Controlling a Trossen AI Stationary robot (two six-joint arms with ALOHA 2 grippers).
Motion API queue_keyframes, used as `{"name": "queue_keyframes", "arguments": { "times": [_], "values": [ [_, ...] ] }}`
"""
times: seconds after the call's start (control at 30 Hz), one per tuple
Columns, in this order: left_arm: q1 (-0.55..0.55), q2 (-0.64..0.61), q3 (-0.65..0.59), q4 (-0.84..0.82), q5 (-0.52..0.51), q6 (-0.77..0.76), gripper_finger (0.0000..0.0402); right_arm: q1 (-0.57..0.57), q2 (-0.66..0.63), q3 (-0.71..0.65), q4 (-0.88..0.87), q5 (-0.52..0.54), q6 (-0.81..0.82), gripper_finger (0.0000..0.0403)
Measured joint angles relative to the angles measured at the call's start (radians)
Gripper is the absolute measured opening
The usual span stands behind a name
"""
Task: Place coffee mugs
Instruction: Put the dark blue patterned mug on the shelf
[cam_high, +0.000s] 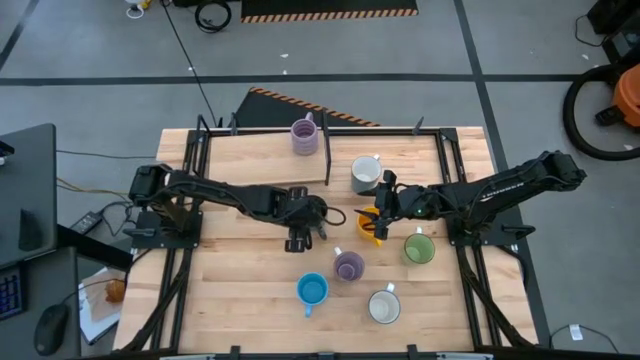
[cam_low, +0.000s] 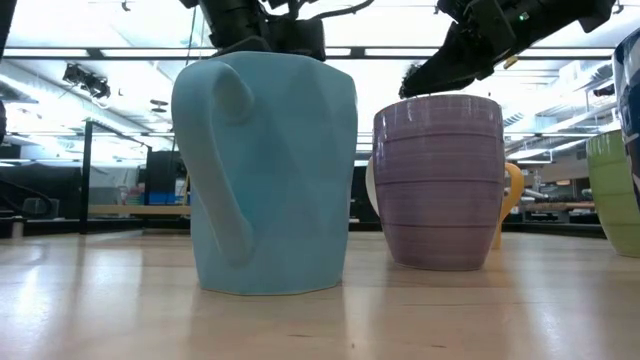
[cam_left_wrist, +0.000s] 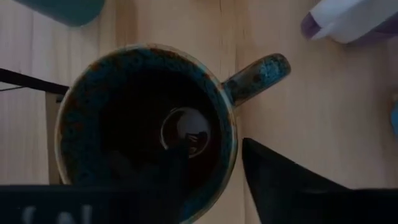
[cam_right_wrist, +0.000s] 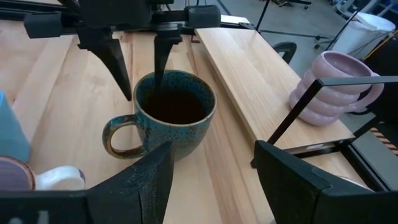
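The left gripper (cam_high: 300, 238) hangs over the dark speckled mug (cam_right_wrist: 174, 112) near the middle of the pale plank table (cam_high: 240, 300), its fingers apart, one tapered finger (cam_right_wrist: 163, 59) inside the glazed rim and the other outside the wall. Nearer the front stand the smooth blue mug (cam_high: 312, 290), a ribbed lilac mug (cam_high: 349, 265) and a white mug (cam_high: 384, 306). A second lilac mug (cam_high: 304, 135) sits on the raised board at the back. The right gripper (cam_high: 383, 212) hovers, fingers spread, above the orange mug (cam_high: 368, 226), between another white mug (cam_high: 365, 174) and the green mug (cam_high: 419, 248).
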Motion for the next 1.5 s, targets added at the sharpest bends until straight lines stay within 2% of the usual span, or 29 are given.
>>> {"name": "queue_keyframes", "arguments": {
  "times": [0.33, 0.6, 0.7, 0.87, 1.2, 1.5],
  "values": [
    [0.011, -0.007, 0.001, -0.061, -0.007, 0.124, 0.0026, 0.000, 0.000, 0.000, 0.000, 0.000, 0.000, 0.0229],
    [0.025, -0.065, -0.002, -0.152, -0.002, 0.304, 0.0026, 0.000, 0.000, 0.000, -0.001, 0.000, 0.000, 0.0229],
    [0.044, -0.093, -0.002, -0.216, -0.002, 0.404, 0.0026, 0.000, 0.000, 0.000, 0.000, 0.000, -0.005, 0.0229],
    [0.098, -0.152, -0.002, -0.228, 0.005, 0.582, 0.0026, 0.000, 0.000, 0.000, 0.001, 0.000, -0.005, 0.0229],
    [0.284, -0.188, -0.001, -0.175, 0.150, 0.792, 0.0026, 0.000, 0.000, 0.000, 0.011, 0.000, -0.016, 0.0229],
    [0.398, -0.188, -0.001, -0.101, 0.198, 0.906, 0.0030, 0.000, 0.000, 0.000, 0.015, 0.000, -0.019, 0.0229]
  ]
}}
